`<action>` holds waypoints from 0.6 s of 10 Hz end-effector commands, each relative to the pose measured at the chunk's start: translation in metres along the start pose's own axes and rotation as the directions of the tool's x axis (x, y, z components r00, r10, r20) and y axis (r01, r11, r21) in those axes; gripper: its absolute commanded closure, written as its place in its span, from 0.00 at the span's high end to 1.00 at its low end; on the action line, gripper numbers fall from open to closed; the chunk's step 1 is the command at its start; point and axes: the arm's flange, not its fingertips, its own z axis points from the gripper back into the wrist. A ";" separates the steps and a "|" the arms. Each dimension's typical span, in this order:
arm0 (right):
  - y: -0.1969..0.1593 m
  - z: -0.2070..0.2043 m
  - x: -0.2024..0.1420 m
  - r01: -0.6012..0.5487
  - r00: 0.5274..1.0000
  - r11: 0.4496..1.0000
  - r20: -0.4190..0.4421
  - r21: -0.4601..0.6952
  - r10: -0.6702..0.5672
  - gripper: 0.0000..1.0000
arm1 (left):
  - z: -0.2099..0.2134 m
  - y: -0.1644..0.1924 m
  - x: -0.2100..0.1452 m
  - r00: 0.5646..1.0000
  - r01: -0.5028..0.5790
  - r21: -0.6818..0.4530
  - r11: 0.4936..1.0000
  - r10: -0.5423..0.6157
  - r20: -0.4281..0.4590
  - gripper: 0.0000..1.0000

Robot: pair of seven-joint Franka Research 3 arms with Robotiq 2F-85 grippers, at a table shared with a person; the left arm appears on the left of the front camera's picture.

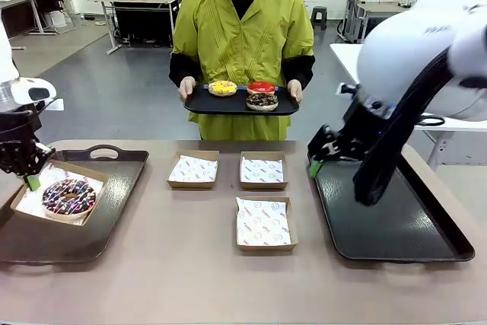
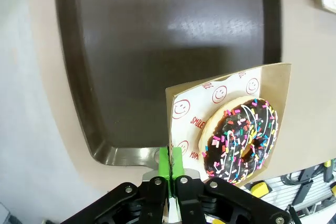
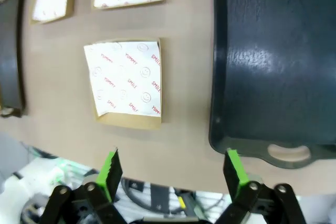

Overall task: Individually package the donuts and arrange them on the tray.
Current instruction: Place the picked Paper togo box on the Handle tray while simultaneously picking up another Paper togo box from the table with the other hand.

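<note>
Table [image 1: 190, 287]: tan, matte top, running the full width of the front view.
Near box [image 1: 263, 224]: brown cardboard lined with printed white paper, just toward 5 o'clock from the table's middle.
Left tray [image 1: 114, 218]: dark, with handles, at the table's 9 o'clock.
Donut box [image 2: 277, 82]: paper-lined, held in the air above the left tray.
Sprinkled donut [image 1: 57, 199]: lies in the donut box, icing up.
Left gripper [image 1: 32, 180]: pads pinched tight on the donut box's 10 o'clock edge.
Right tray [image 1: 411, 226]: dark, glossy, at the table's 3 o'clock.
Right gripper [image 3: 171, 161]: jaws spread wide, gripping nothing, above the right tray's 11 o'clock corner.
Far-left box [image 1: 192, 169], far-right box [image 1: 263, 170]: side by side, the second at 12 o'clock from the near box.
Person [image 1: 242, 28]: past the table's 12 o'clock edge, in a yellow-green jacket, holding the held tray [image 1: 205, 104].
Held tray: black; yellow donut [image 1: 217, 89] at 9 o'clock, red donut [image 1: 261, 87] at 2 o'clock, dark donut [image 1: 262, 101] touching its near side.
Room: grey floor; white tables with gear along the back, from 10 to 2 o'clock.
</note>
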 end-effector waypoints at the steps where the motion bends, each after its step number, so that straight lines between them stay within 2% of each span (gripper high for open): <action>1: 0.039 -0.034 0.018 0.003 1.000 0.992 0.000 -0.126 -0.003 1.00 | -0.012 0.014 -0.019 0.997 -0.071 0.043 0.997 0.071 -0.012 0.01; 3: 0.059 -0.068 0.020 -0.004 1.000 0.985 0.016 -0.173 0.007 1.00 | -0.027 0.027 -0.020 0.995 -0.089 0.013 0.996 0.090 -0.031 0.01; 6: 0.061 -0.103 0.016 -0.011 1.000 0.988 0.002 -0.152 0.012 1.00 | -0.045 0.019 -0.023 0.996 -0.062 -0.005 0.998 0.062 -0.058 0.01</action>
